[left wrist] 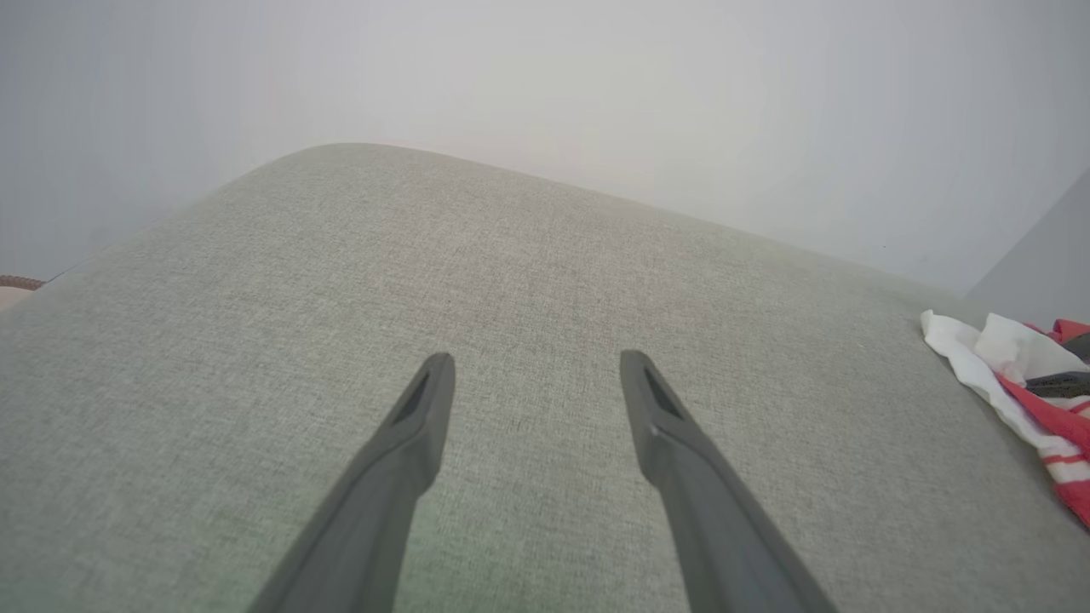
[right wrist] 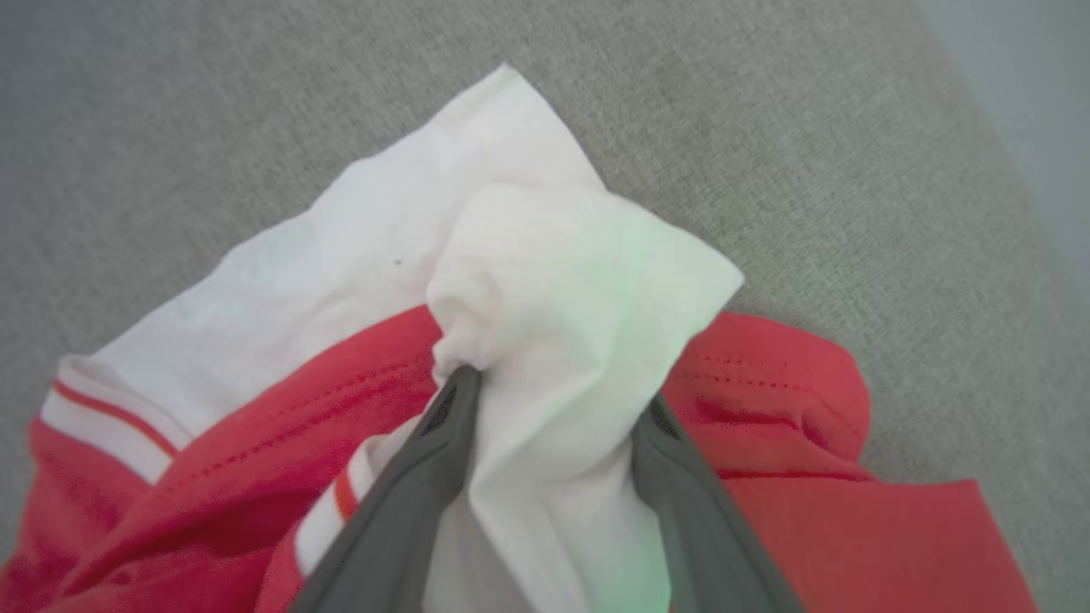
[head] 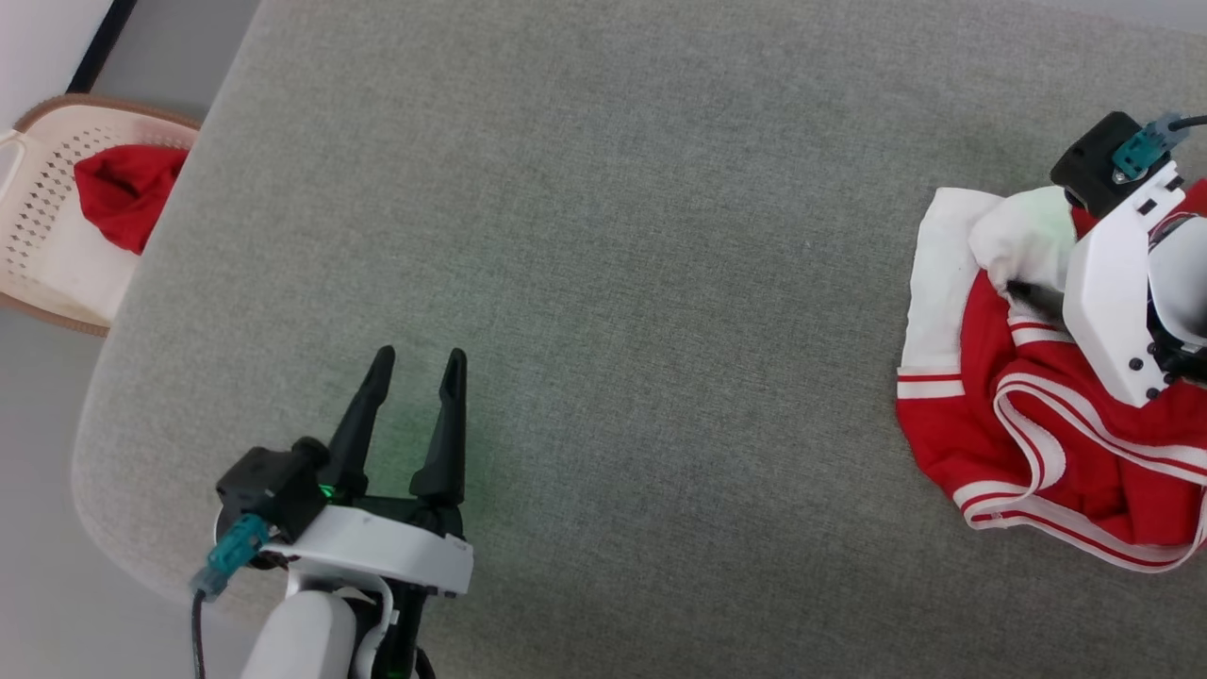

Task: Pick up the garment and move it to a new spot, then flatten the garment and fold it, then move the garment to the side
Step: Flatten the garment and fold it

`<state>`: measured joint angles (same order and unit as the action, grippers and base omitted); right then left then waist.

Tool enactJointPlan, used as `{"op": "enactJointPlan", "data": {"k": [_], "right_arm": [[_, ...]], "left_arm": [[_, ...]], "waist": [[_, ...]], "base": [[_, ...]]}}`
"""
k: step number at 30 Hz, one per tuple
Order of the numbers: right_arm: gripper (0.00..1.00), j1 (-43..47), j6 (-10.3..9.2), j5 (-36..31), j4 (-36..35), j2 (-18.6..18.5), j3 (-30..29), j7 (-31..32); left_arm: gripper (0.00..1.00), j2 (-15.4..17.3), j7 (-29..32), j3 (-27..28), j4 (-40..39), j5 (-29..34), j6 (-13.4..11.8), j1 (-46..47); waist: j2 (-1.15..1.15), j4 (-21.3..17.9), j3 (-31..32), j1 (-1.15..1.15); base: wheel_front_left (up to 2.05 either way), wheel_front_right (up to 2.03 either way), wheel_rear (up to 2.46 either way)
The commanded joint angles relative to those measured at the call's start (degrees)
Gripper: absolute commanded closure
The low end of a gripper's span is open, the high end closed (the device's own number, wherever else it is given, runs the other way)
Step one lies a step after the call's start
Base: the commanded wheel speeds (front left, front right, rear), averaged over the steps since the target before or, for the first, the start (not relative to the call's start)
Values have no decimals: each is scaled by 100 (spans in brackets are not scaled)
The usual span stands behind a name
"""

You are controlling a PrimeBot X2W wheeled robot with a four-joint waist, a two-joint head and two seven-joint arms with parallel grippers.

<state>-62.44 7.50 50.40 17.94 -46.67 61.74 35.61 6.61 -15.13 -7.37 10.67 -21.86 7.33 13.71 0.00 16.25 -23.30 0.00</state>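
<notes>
Your left gripper [head: 420, 358] hovers wide open over the grey cushion [head: 603, 189]. Your right gripper [right wrist: 555, 393] straddles a white fold of the shirt [head: 952, 424], crumpled at the cushion's right edge; whether it grips, you can't tell.

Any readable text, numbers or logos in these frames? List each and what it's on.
None readable. The crumpled shirt shows plain red cloth, white sleeves and striped trim. The basket, the red cloth in it and the grey surface bear no lettering.
</notes>
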Motion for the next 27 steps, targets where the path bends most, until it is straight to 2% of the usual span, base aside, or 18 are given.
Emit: {"op": "enactJointPlan", "data": {"k": [1, 7, 11, 22, 27], "right_arm": [[100, -48, -3, 85, 63, 19, 90, -123], [100, -191, -3, 164, 83, 48, 207, -517], [100, -125, -3, 275, 44, -60, 60, -963], [100, 906, -3, 620, -319, -847, -929, -2301], [100, 1832, -3, 870, -191, -977, -1508, -2943]], "left_arm": [[0, 11, 1, 28, 21, -33, 21, -7], [0, 56, 1, 109, 40, -38, 21, -88], [0, 138, 1, 181, 14, -24, 18, -151], [0, 364, 1, 280, -86, -30, 18, -216], [0, 395, 1, 318, -97, -39, 18, -220]], "waist": [[0, -35, 40, 0], [0, -194, 198, 0], [0, -417, 330, 0], [0, -1263, 457, 0], [0, -1518, 461, 0]], "base": [[0, 0, 0], [0, 0, 0], [0, 0, 0], [0, 0, 0], [0, 0, 0]]}}
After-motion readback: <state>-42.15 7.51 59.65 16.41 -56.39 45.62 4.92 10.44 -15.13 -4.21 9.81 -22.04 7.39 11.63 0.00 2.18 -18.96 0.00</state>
